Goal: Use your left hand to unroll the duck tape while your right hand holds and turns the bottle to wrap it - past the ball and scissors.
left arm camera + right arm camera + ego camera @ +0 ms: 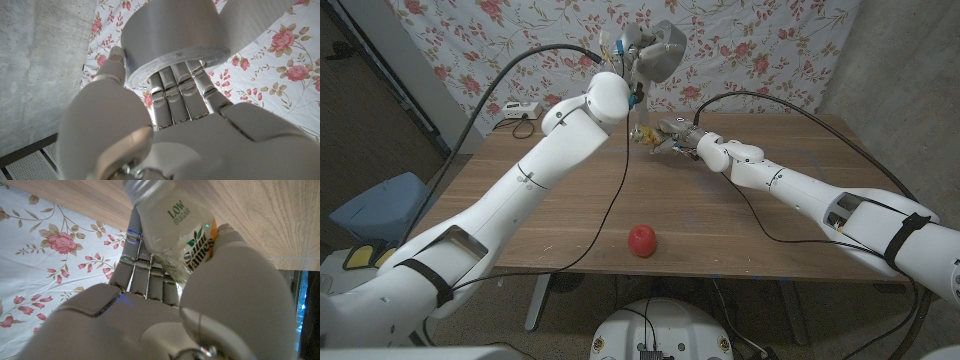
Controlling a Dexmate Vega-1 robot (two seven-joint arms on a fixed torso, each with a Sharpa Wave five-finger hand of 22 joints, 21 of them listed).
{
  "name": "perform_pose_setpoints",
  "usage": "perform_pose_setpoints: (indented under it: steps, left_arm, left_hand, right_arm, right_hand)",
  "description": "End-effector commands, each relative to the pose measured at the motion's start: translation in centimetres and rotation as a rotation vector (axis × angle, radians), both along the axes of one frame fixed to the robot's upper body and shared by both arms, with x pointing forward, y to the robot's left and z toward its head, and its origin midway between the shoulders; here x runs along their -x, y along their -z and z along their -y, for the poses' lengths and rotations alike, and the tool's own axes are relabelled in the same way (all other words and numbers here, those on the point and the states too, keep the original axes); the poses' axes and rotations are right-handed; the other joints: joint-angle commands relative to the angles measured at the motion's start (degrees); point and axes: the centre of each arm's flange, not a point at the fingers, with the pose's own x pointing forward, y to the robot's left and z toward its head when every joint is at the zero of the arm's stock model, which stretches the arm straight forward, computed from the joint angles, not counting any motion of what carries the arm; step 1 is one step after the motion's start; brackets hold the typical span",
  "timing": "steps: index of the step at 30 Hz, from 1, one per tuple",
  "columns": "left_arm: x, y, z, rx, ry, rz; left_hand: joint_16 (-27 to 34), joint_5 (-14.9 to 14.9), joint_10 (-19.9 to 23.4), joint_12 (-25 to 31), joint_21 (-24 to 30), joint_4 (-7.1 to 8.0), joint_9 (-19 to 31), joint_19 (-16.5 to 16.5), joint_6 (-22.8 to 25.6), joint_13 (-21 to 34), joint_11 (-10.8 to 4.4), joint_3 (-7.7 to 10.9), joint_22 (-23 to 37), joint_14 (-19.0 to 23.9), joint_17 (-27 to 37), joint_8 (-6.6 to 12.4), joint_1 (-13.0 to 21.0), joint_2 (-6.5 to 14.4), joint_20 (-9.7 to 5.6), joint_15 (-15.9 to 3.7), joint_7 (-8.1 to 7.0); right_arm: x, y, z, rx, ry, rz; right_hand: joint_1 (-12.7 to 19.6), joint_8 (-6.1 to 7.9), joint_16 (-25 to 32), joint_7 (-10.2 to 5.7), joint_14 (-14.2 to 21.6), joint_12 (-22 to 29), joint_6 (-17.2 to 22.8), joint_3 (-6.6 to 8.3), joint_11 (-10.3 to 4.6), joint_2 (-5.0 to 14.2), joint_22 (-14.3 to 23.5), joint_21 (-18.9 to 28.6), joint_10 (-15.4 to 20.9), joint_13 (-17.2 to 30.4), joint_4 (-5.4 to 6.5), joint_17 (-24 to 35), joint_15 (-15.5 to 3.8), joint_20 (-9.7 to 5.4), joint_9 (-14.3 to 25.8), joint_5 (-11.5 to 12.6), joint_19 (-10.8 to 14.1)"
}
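Observation:
In the head view my left hand (pixel 628 52) is raised high above the table's far side and grips a grey roll of duck tape (pixel 658 50). In the left wrist view the fingers wrap the tape roll (pixel 175 35), with the left hand (pixel 165 120) below it. Lower down, my right hand (pixel 686 136) holds a clear bottle (pixel 650 136) tilted just above the table. In the right wrist view the bottle (pixel 175 225) has a label reading "LOW SUGAR", and the right hand (pixel 150 310) clasps it. A narrow strip seems to run from roll to bottle. The red ball (pixel 641 240) lies near the front edge.
The wooden table (pixel 800 150) stands before a flowered curtain (pixel 760 40). A white power strip (pixel 516 112) with a cable lies at the back left corner. A blue seat (pixel 375 205) stands left of the table. Black cables trail from both arms across the tabletop.

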Motion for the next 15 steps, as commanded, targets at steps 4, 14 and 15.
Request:
perform_pose_setpoints:
  steps: [4,14,15]
  left_arm:
    - [-4.6,1.8,3.1,0.041,0.153,0.084]
    - [-6.0,2.9,5.2,0.037,0.294,-0.008]
    - [-5.7,3.0,5.4,0.024,0.308,-0.017]
  left_hand:
    - [-0.8,0.1,7.3,-0.8,0.6,0.41,0.0,-0.8,0.8,-0.3,-8.34,0.33,-0.1,1.5,-0.2,-0.8,11.5,11.3,-0.74,-4.86,0.23]
    - [-1.4,0.3,7.2,-1.5,1.1,0.65,0.1,-1.4,0.8,-0.9,-8.57,0.08,-0.4,1.1,-0.3,-1.18,11.1,11.4,-1.27,-5.11,-0.16]
    - [-1.4,0.3,7.2,-1.5,1.2,0.66,0.1,-1.3,0.9,-0.9,-8.59,0.05,-0.4,1.2,-0.3,-1.17,11.0,11.4,-1.31,-5.08,-0.14]
  right_arm:
    - [0.3,-0.3,0.1,-0.008,-0.01,0.009]
    - [0.0,-0.5,0.6,-0.011,0.012,0.013]
    - [-0.1,-0.6,0.7,-0.01,0.012,0.017]
  right_hand:
    - [13.2,0.25,-0.1,-14.53,17.7,-0.3,17.7,0.21,-14.13,13.47,0.2,0.5,14.5,0.2,0.36,0.2,-22.51,-13.67,0.1,0.3,-4.9]
    - [13.3,0.23,-0.2,-14.62,17.7,-0.5,17.7,0.15,-14.1,13.47,0.1,0.7,14.5,0.3,0.41,0.3,-22.49,-13.71,0.1,0.3,-4.9]
    - [13.3,0.22,-0.3,-14.62,17.7,-0.5,17.7,0.14,-14.07,13.46,0.1,0.7,14.6,0.3,0.43,0.4,-22.47,-13.71,0.2,0.3,-4.9]
